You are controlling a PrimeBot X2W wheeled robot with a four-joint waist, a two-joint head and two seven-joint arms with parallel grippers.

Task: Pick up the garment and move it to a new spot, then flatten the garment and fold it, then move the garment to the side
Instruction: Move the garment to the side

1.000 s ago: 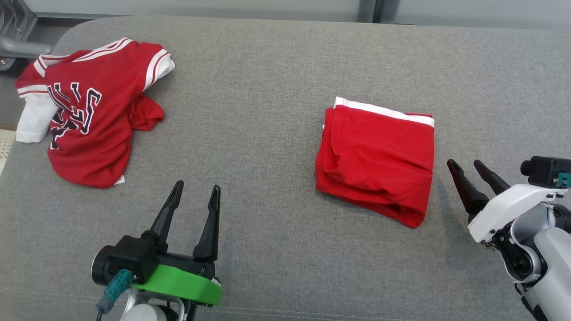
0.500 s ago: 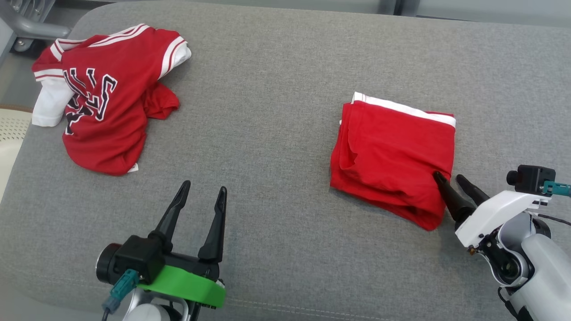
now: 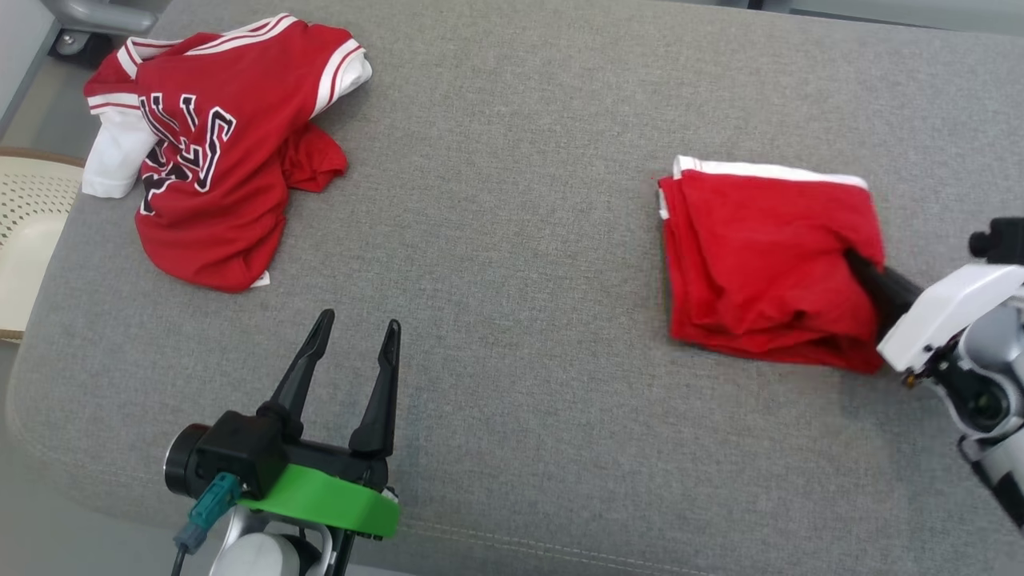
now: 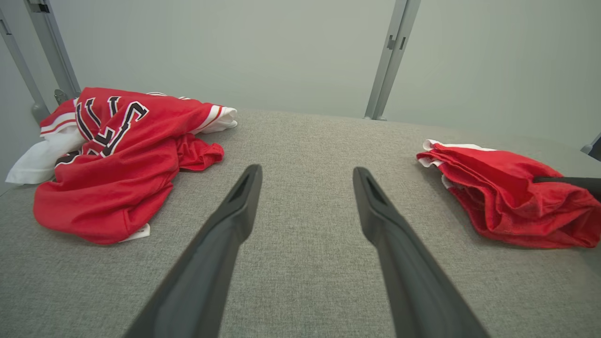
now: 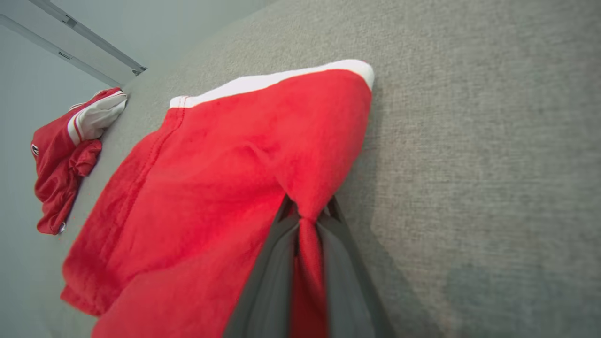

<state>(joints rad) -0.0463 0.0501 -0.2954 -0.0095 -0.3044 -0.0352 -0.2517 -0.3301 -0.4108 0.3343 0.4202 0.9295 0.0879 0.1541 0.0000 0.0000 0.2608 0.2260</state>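
Note:
The folded red garment with a white band along its far edge lies on the right of the grey cushion. My right gripper is shut on its right edge, and the right wrist view shows a pinch of red cloth between the fingers. The fold bunches up towards the grip. In the left wrist view the garment sits at the right. My left gripper hovers open over bare cushion near the front left, its fingers spread with nothing between them.
A crumpled red jersey with white trim and black lettering lies at the far left of the cushion. A cream perforated seat stands beyond the cushion's left edge. Grey metal posts rise behind.
My right gripper reached onto the folded garment's right edge and shut on it. The garment has turned and slid a little rightwards. The head camera shifted, and the left gripper stayed open.

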